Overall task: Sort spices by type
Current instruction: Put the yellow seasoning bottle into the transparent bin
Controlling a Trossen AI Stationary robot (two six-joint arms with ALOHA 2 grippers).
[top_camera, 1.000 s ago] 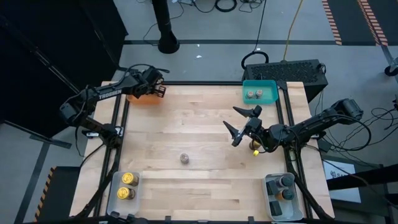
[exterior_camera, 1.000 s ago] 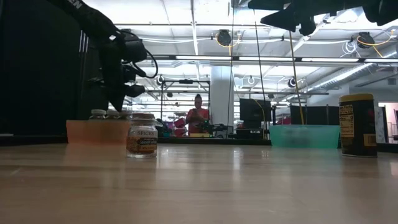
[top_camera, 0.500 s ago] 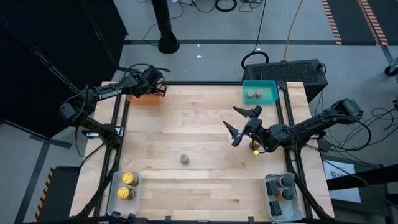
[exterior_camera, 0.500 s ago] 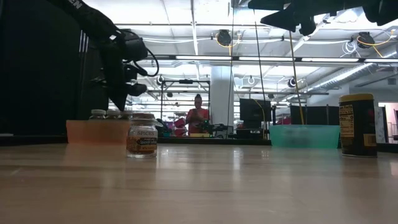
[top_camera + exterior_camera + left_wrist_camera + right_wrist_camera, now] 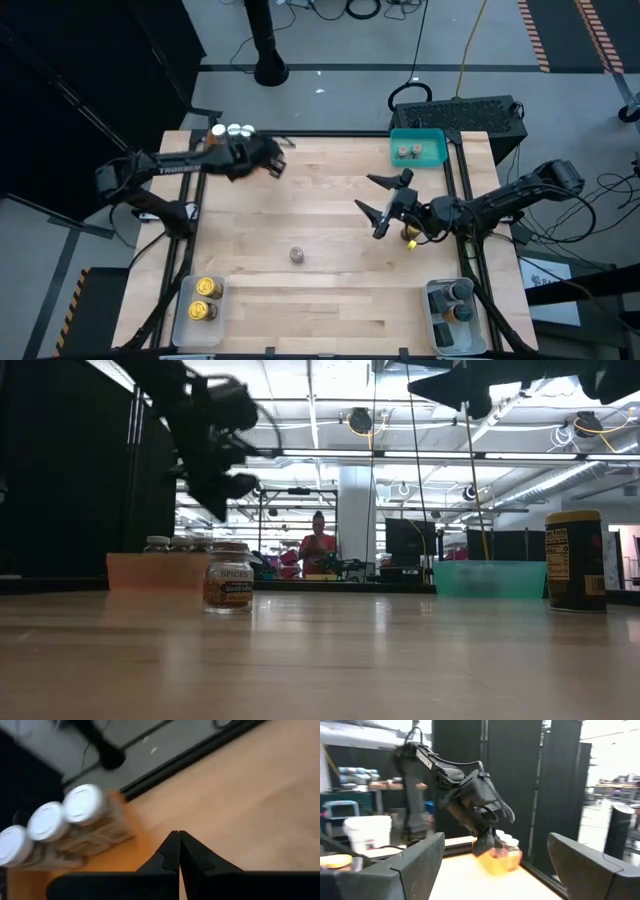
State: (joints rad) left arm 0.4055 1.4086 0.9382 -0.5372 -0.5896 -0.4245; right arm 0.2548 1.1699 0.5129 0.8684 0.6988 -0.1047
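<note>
My left gripper (image 5: 275, 163) hangs shut and empty above the table's far left part, just beside the orange tray (image 5: 158, 571). That tray holds three white-topped spice jars (image 5: 231, 130) (image 5: 82, 803). One grey-lidded brownish jar (image 5: 297, 255) (image 5: 229, 577) stands upright alone on the middle of the table. My right gripper (image 5: 364, 193) is open and empty, raised above the table's right part. A dark jar with a yellow lid (image 5: 410, 240) (image 5: 575, 560) stands on the table under that arm.
A teal tray (image 5: 432, 135) at the far right holds two jars. A clear tray (image 5: 182, 318) at the near left holds two yellow jars. Another clear tray (image 5: 436, 322) at the near right holds dark jars. Bare wood lies between them. A person stands far behind the table.
My left gripper has swung from over the orange tray toward the table's right and a little nearer, staying shut and empty. The three white-topped jars in the tray now show from above. My right gripper has turned slightly in place, still open.
</note>
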